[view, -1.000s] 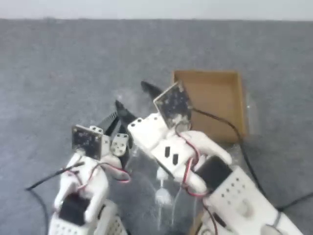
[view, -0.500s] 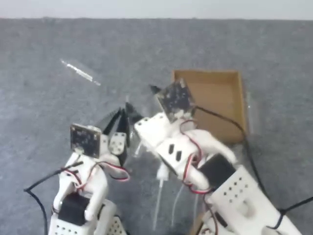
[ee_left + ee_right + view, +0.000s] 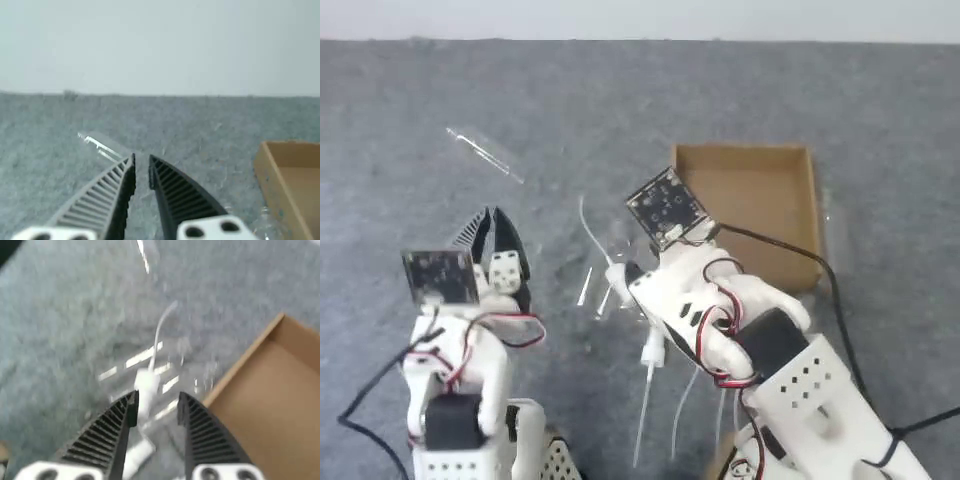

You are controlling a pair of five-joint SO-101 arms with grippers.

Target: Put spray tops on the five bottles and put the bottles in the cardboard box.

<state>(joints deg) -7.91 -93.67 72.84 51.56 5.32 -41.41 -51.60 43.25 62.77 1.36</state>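
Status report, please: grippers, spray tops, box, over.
Left gripper barely open, empty. Right gripper slightly open over a spray top near the cardboard box. Box holds nothing yet. Nothing seen blocking it.

I seem to be working at a robotics lab bench: grey felt-like table cover (image 3: 770, 90) across the frame, bare pale wall (image 3: 640, 18) along the top, a white desktop arm (image 3: 800, 385) lower right.

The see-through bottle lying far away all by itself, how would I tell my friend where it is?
Find the brown cardboard box on the grey table, then look across, beyond the left arm. The clear bottle lies flat there, alone, while the white spray tops and other clear pieces crowd between the arms.
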